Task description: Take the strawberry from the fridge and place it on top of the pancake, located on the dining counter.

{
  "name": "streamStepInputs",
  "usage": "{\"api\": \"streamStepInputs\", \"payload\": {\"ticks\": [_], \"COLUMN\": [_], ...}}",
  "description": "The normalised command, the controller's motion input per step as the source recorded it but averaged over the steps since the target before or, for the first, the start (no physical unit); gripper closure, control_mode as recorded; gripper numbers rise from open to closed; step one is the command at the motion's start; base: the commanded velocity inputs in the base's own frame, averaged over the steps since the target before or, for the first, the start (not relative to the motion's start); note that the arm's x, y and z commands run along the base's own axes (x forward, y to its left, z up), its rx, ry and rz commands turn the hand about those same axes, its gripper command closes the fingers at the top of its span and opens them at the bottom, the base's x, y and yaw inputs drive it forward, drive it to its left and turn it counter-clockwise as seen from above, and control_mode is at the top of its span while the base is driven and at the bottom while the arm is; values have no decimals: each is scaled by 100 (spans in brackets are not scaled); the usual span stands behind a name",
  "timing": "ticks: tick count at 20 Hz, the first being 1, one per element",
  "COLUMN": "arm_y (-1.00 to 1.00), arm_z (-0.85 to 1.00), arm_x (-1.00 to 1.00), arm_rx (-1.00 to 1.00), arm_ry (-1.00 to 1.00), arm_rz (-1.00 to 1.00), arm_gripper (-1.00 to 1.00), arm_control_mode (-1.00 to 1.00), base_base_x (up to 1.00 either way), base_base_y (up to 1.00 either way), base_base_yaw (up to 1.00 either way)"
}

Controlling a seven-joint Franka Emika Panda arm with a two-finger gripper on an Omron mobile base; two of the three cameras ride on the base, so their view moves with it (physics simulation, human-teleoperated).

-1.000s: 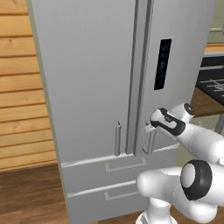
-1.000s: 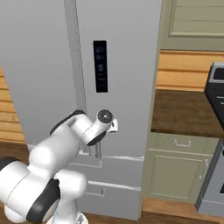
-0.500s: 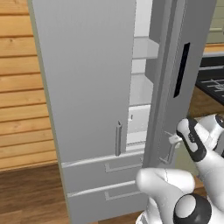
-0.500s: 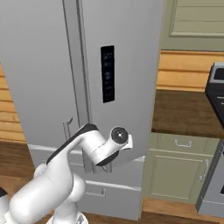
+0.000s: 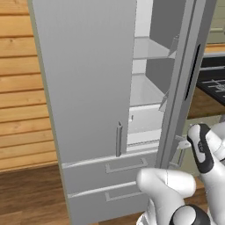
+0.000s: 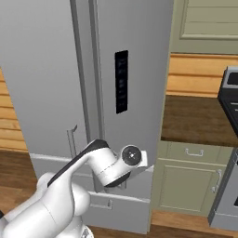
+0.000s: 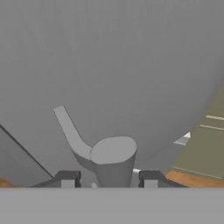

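In the left base view we see the fridge (image 5: 88, 88) with its left door shut and its right door (image 5: 184, 83) swung part-way out toward us, the gap showing pale glass shelves (image 5: 147, 90) well beyond the pincer and up from it. The lower drawers (image 5: 110, 176) sit closed, below and to the left of where our wrist works.

In the right base view the arm reaches to the foot of that open door, and a green base cabinet (image 6: 190, 181) stands off to the right of the hand.

In the hand view our pincer (image 7: 108, 181) has its two tips on either side of the top end of the door's bar handle (image 7: 107, 159), open around it; the handle post rises straight ahead between the tips and bends away up and to the left along the grey door face.

As we judge it, the task is at its very start: the door is only partly open, so we have yet to finish the swing, reach in, take the berry, drive to the dining counter and set it on the pancake.

We cannot make out the strawberry anywhere on the shelves we can see; much of the interior is hidden behind the left door and the edge of the right one. The tips themselves show at the bottom of the hand view, with a gap between each and the handle
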Motion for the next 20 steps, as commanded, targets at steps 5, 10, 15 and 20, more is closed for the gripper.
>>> {"api": "streamStepInputs", "payload": {"ticks": [5, 10, 15, 20], "arm_y": [-38, -13, 78, 100], "arm_z": [45, 46, 41, 60], "arm_x": [-7, -58, -87, -65], "arm_rx": [0, -4, -35, -48], "arm_ry": [2, 1, 5, 9], "arm_rz": [0, 0, -6, -6], "arm_gripper": [-100, -100, -100, -100], "arm_control_mode": [-100, -100, -100, -100], "base_base_x": [0, 0, 0, 0], "base_base_y": [0, 0, 0, 0], "base_base_yaw": [0, 0, 0, 0]}}
